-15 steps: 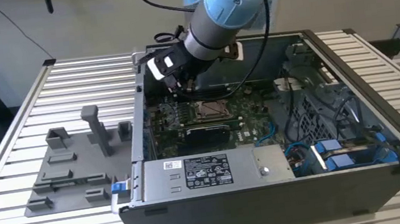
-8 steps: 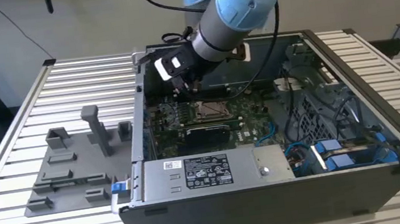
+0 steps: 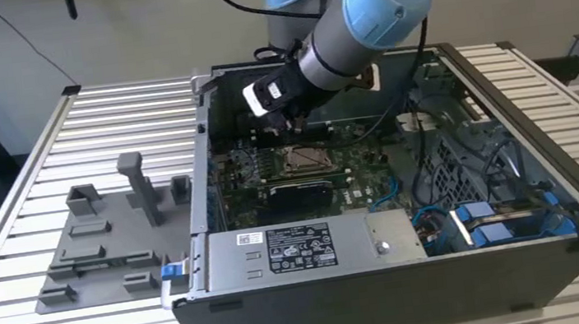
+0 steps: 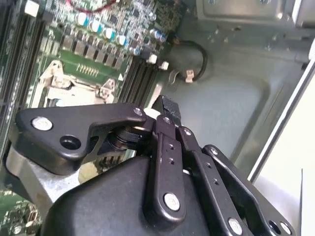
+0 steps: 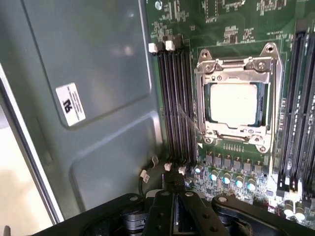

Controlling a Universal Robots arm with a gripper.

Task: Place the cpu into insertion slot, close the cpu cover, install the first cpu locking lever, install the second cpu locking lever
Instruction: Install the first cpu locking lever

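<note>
Green motherboard [image 3: 235, 181] carries the silver-rimmed insertion slot [image 3: 306, 158] at the centre of the exterior view, the pale cpu [image 5: 232, 102] lying in it (first wrist view); the end effector [image 3: 282, 123] hovers just up-left, clenched

Computer case [image 3: 393, 282]: you have it lying open on the slatted tabletop [image 3: 108, 118].
Tool [image 3: 288, 129]: inside the case, low over the green circuit board [image 3: 236, 177], towards the case's far wall.
Insertion slot [image 3: 305, 157]: mid-case, brownish centre, silver rim; your tool sits just beyond it.
Grey fixture tray [image 3: 102, 251]: outside the case, on the exterior view's left.
Blue clips [image 3: 496, 224]: inside the case's near corner, on the exterior view's right.
</note>
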